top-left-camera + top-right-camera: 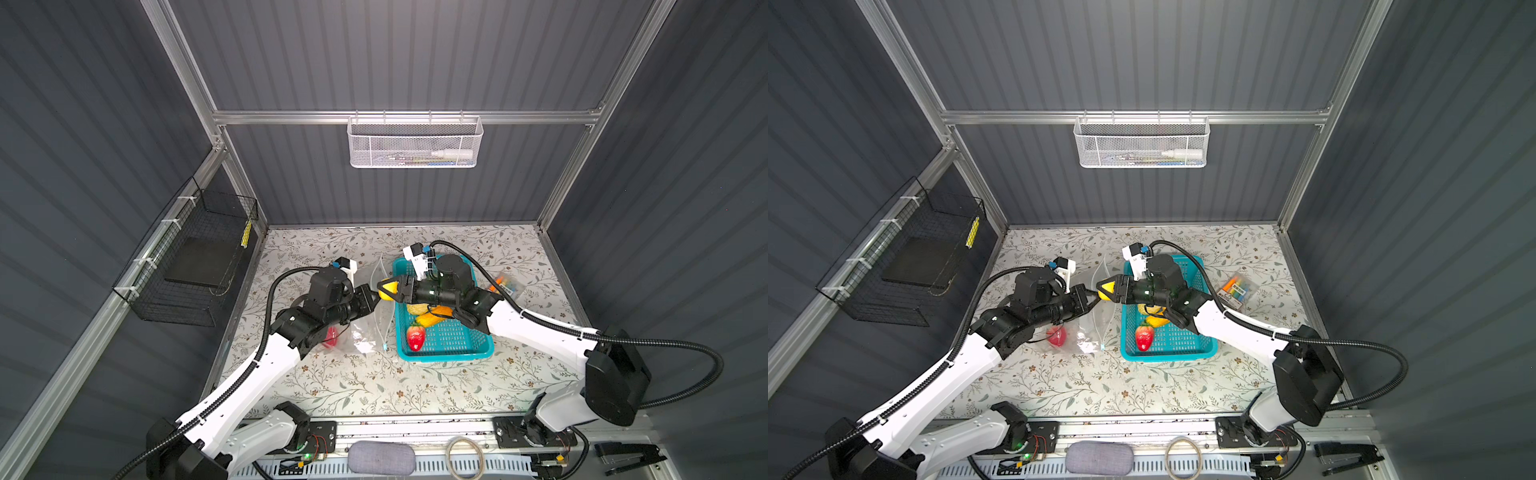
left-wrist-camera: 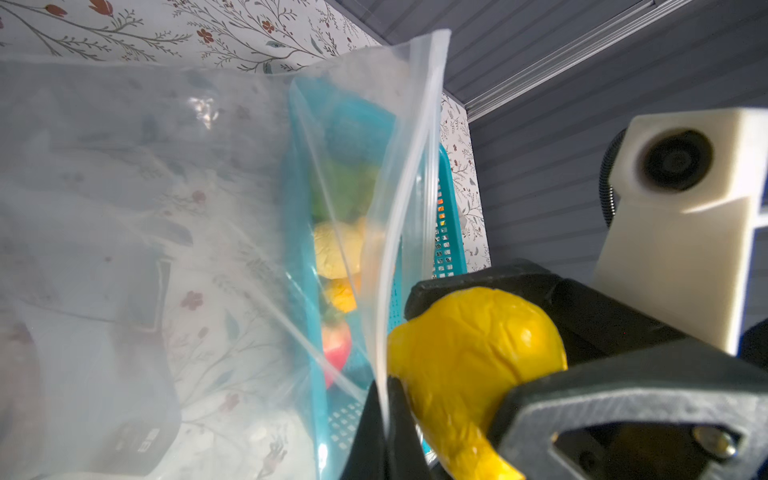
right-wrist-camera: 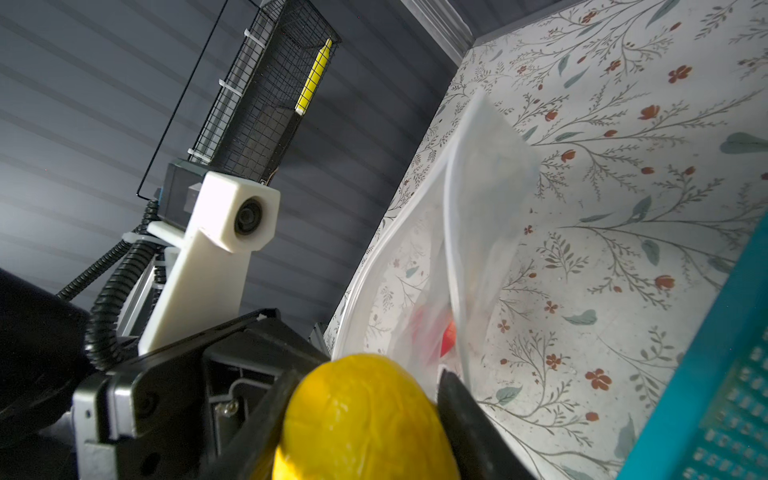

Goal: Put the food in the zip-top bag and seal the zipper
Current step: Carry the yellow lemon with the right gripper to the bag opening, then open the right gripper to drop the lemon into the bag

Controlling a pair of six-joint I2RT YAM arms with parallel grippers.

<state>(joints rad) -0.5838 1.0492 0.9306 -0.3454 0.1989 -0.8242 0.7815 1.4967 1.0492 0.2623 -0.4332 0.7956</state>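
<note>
A: Why is the left gripper (image 1: 373,296) pinched shut on the rim of the zip-top bag (image 2: 166,208)?
B: Likely to hold its mouth up. The right gripper (image 1: 385,286) grips a yellow lemon (image 2: 469,357) right at that opening.

Lab cell: aluminium frame (image 1: 407,117), grey panels (image 1: 374,54)
</note>
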